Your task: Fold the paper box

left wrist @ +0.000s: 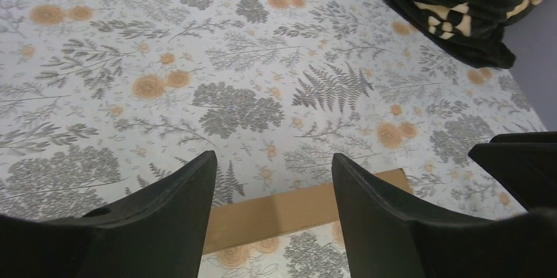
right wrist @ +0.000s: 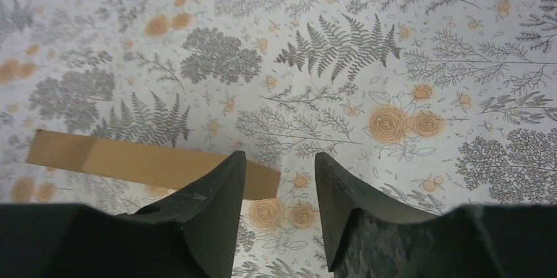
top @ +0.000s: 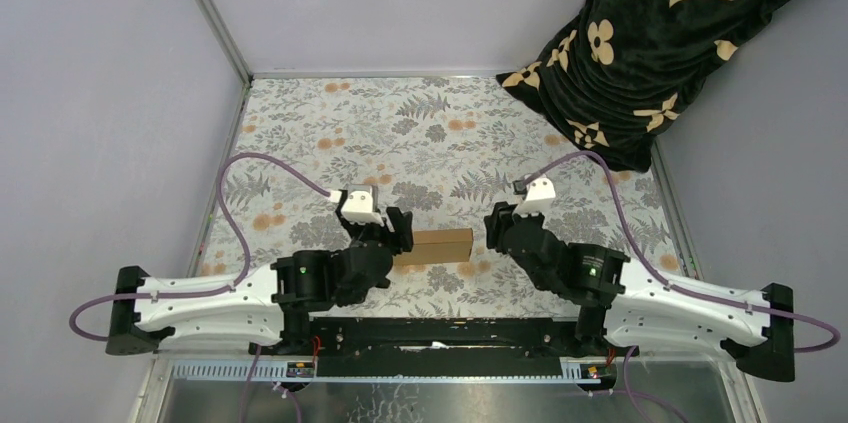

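The paper box is a small long brown cardboard box lying on the floral cloth between the two arms. Its long top face runs across the left wrist view behind the fingers. My left gripper hovers at the box's left end, open, jaws wide apart with nothing between them. The right gripper stands just off the box's right end, open and empty. In the right wrist view the box lies to the left, partly behind the left finger.
A black blanket with a beige flower pattern is heaped at the far right corner of the cloth. Grey walls and a metal frame close the table on the left, back and right. The arm bases sit on a black rail at the near edge.
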`<state>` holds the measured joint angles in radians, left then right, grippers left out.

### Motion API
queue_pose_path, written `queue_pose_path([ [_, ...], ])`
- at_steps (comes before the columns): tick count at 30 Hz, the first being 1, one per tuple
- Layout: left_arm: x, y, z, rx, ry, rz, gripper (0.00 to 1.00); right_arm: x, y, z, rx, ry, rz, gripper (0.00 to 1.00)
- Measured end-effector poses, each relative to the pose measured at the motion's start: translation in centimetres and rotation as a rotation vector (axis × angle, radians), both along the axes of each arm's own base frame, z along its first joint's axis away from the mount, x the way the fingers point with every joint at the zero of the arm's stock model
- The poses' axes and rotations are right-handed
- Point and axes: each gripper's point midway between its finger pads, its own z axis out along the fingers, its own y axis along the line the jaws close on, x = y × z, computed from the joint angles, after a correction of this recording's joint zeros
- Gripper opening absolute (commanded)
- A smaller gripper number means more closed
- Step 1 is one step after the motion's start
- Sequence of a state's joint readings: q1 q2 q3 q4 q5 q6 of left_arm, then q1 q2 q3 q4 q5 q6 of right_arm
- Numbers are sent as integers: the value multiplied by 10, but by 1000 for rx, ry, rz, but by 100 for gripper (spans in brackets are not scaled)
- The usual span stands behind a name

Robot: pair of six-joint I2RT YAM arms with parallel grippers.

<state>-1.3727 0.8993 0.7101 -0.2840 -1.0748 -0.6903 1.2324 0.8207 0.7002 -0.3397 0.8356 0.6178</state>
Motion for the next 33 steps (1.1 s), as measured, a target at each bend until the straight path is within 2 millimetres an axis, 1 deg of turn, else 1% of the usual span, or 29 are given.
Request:
queue_pose_path([
  [2,2,9,-2,6,14,12,68,5,1,-8,-34,31,10,54],
  [4,4,15,-7,16,29,24,65,10,7,-18,-82,83,38,56],
  [6,6,17,-15,29,49,27,54,15,20,-22,-125,129,79,58],
  [8,5,17,-21,39,67,16,46,20,37,-22,-161,160,122,58],
  [10,2,13,-25,35,87,-11,42,26,57,-16,-182,175,170,58],
  [12,-3,10,-27,26,106,-41,40,35,73,-9,-189,182,209,59],
  [14,-10,9,-28,6,125,-74,41,40,76,-7,-194,188,221,59],
  [17,-26,3,-28,-37,163,-145,44,56,81,-6,-196,206,233,59],
  [19,-37,-3,-31,-54,196,-189,45,65,83,-11,-202,231,242,59],
  [21,-53,-8,-37,-55,231,-237,46,73,85,-18,-211,255,254,60],
  [24,-83,-12,-38,-80,272,-330,46,77,91,-25,-211,292,285,60],
  [28,-107,-15,-38,-128,320,-395,46,81,104,-31,-186,340,345,59],
  [30,-117,-19,-50,-121,352,-406,48,82,111,-35,-176,362,376,59],
  [32,-131,-21,-73,-96,391,-413,49,81,118,-40,-172,386,404,59],
  [33,-137,-20,-89,-78,408,-409,50,79,121,-44,-171,402,419,59],
])
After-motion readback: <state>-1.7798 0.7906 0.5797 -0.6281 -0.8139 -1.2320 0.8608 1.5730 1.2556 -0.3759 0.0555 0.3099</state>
